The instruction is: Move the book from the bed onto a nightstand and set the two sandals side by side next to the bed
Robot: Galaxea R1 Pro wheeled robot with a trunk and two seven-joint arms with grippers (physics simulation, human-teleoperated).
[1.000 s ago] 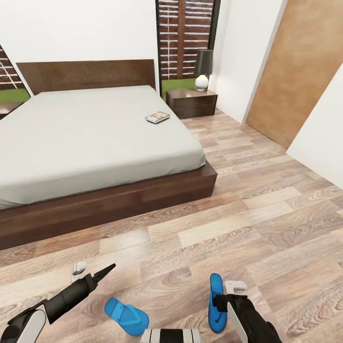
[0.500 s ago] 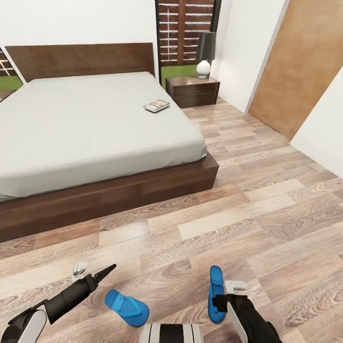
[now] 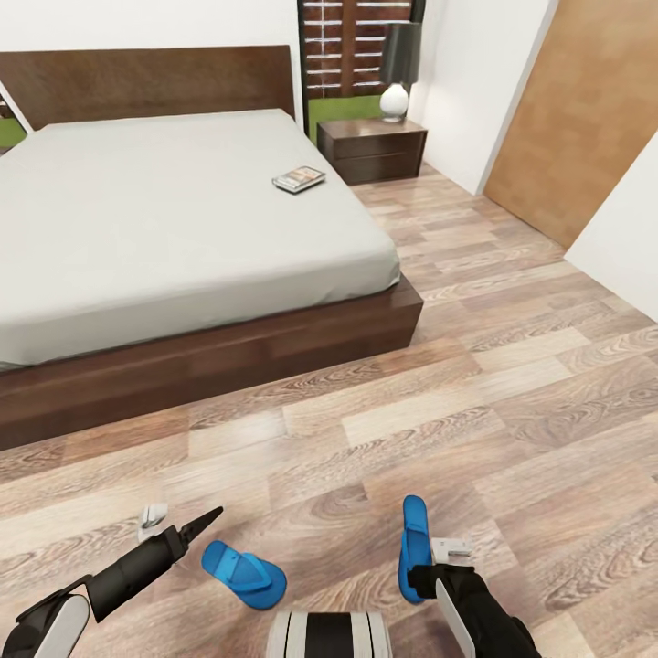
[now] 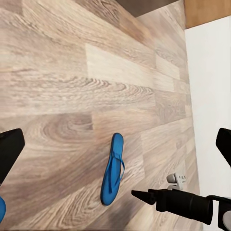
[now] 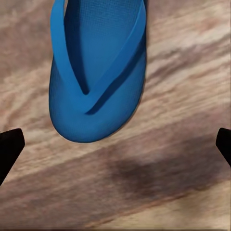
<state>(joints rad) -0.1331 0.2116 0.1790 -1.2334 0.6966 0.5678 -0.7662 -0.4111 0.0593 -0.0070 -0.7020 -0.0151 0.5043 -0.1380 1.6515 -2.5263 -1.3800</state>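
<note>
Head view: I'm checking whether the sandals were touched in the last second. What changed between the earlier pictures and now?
Only the camera moved: the whole picture slid, so the bed, book and nightstand sit higher in frame. Both sandals, one by the left gripper and one by the right gripper, lie untouched on the floor. Nothing was taken hold of or let go.

Bare plank floor (image 3: 512,384) lies open from twelve to three o'clock. The bed (image 3: 183,228) walls off ten to twelve, the nightstand (image 3: 373,149) at one beside it. Close in, one sandal (image 3: 242,574) lies at eleven and another (image 3: 415,546) at one, well apart, open floor between them.
</note>
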